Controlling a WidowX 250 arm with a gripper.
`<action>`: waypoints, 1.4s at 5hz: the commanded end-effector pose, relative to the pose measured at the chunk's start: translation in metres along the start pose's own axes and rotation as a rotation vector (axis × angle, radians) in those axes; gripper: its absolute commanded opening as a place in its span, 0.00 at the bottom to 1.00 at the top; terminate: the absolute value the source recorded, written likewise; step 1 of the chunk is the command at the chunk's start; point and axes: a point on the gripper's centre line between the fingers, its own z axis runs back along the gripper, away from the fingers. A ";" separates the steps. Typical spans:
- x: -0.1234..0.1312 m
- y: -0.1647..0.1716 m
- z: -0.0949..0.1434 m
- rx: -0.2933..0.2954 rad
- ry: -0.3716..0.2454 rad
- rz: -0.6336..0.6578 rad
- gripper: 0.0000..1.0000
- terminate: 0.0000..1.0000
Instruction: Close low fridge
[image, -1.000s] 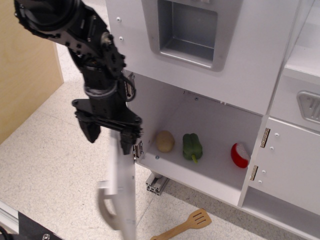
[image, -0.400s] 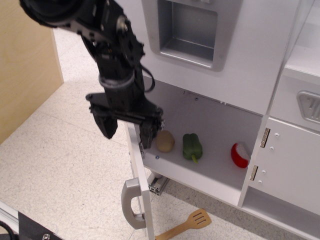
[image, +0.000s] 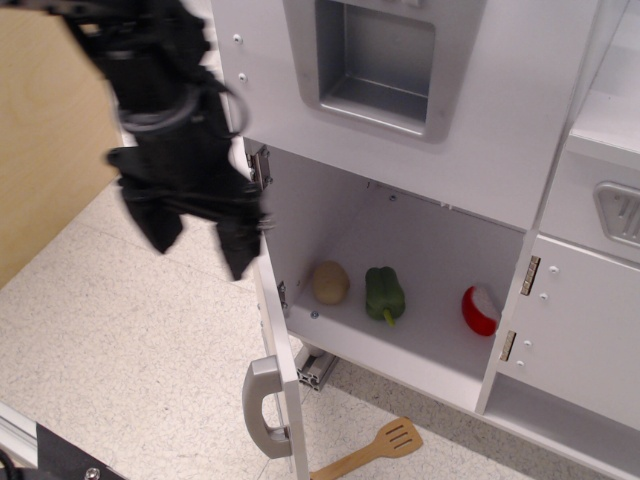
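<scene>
The low fridge (image: 420, 260) stands open. Its white door (image: 282, 375) juts toward me almost edge-on, and the grey bar handle (image: 258, 405) faces left. Two metal hinges (image: 262, 165) show on the left frame. Inside lie a beige potato-like food (image: 329, 282), a green pepper (image: 384, 293) and a red-and-white food (image: 481, 309). My black gripper (image: 200, 245) is motion-blurred, to the left of the door's top edge and apart from it. Its two fingers (image: 240, 255) are spread, with nothing between them.
A white panel with a grey recessed dispenser (image: 375, 60) sits above the fridge. A smaller white cabinet door (image: 575, 335) with brass hinges is at the right. A wooden spatula (image: 365, 452) lies on the speckled floor. A wooden panel (image: 50, 140) stands at the left.
The door first swung a little toward the fridge with the gripper at its top edge. The gripper has since moved left and up, away from the door; the door holds its place.
</scene>
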 end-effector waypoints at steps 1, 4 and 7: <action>-0.011 0.029 -0.051 0.117 -0.029 -0.001 1.00 0.00; 0.010 0.012 -0.116 0.111 0.008 0.100 1.00 0.00; 0.047 -0.031 -0.140 0.075 0.045 0.184 1.00 0.00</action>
